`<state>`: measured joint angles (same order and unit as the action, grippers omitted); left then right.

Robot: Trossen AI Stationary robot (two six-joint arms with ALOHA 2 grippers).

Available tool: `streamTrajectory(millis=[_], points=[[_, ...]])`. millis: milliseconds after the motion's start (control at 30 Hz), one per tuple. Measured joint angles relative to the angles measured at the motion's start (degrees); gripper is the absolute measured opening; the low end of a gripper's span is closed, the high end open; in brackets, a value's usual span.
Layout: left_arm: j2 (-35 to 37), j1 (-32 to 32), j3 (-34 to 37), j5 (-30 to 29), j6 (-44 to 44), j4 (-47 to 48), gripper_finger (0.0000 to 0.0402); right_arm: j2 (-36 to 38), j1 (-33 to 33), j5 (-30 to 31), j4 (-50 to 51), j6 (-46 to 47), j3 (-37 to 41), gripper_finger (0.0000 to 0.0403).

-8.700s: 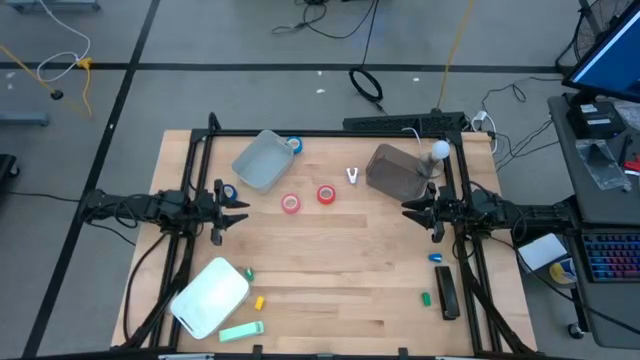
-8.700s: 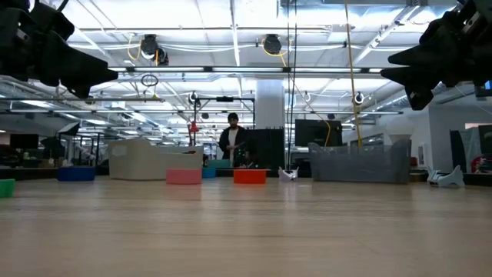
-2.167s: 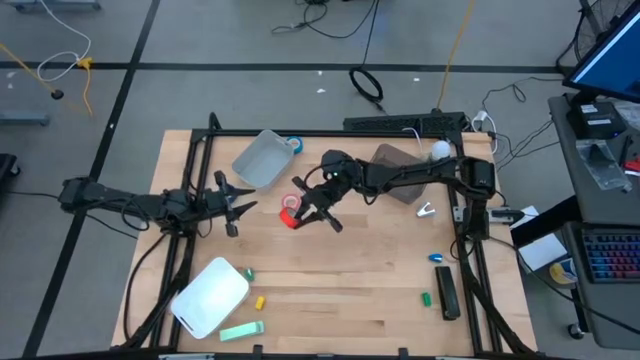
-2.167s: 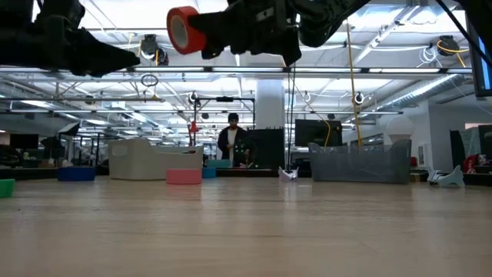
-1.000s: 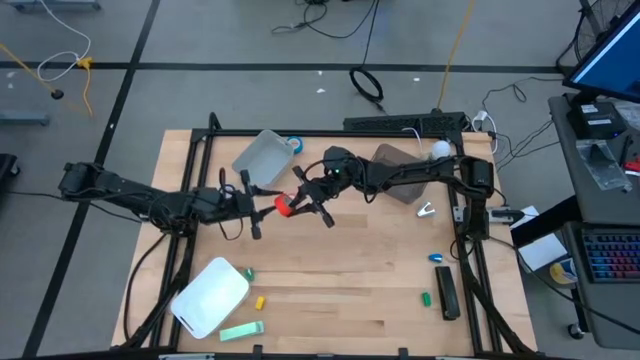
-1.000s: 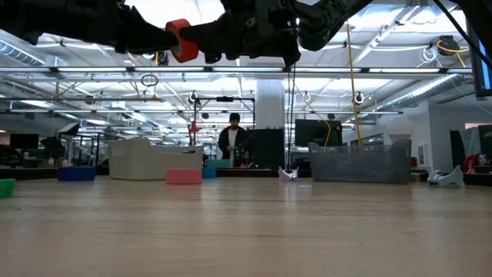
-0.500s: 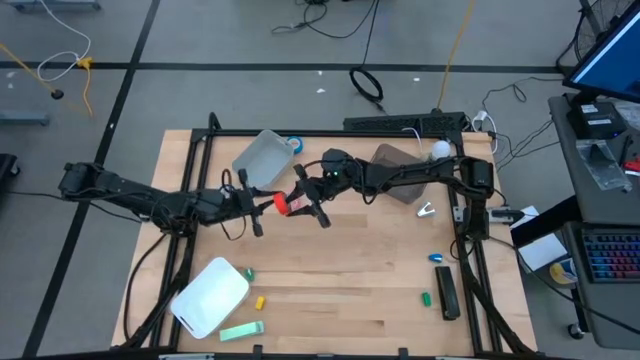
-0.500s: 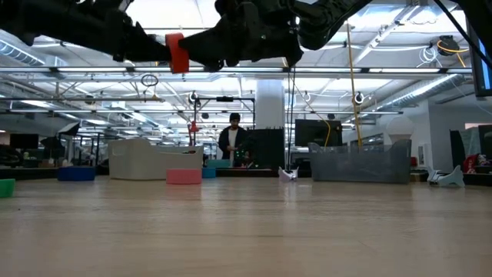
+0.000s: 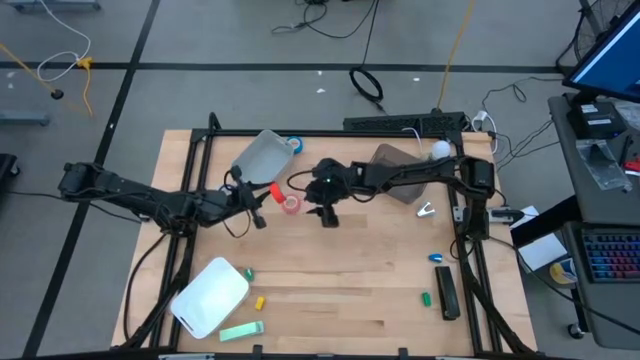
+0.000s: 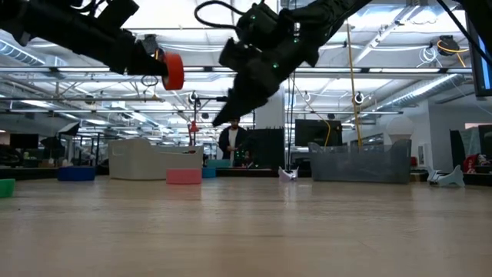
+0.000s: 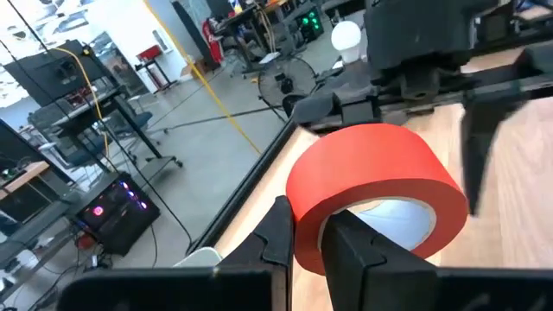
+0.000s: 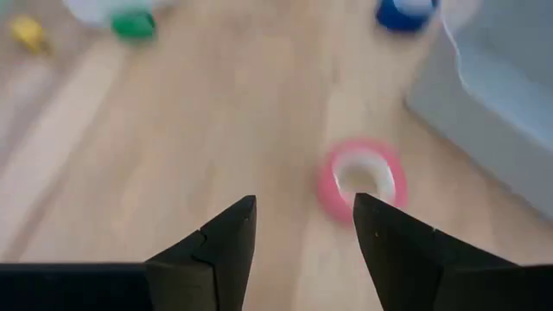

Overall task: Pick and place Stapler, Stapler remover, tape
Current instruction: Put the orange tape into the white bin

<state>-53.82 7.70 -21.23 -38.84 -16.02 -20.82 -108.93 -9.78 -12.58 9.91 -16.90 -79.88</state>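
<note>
Glossy red tape (image 11: 371,186), pale core

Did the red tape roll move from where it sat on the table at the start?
Yes. The red tape roll left the table, off to the left toward the grey bin, and is now held up by the left gripper.

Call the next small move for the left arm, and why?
Probably carry the red tape roll toward the grey bin beside it. The left hand is shut on the roll, held in the air, and the right hand has opened and hangs apart above the pink roll on the table, so the handover looks complete.
</note>
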Motion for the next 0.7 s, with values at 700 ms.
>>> streamTrajectory(millis=[700], points=[[-0.02,1.29,-1.81,2.69,5.43,6.64,0.0034,-0.03,3.47,11.09,41.68,18.77,0.81,0.0174]])
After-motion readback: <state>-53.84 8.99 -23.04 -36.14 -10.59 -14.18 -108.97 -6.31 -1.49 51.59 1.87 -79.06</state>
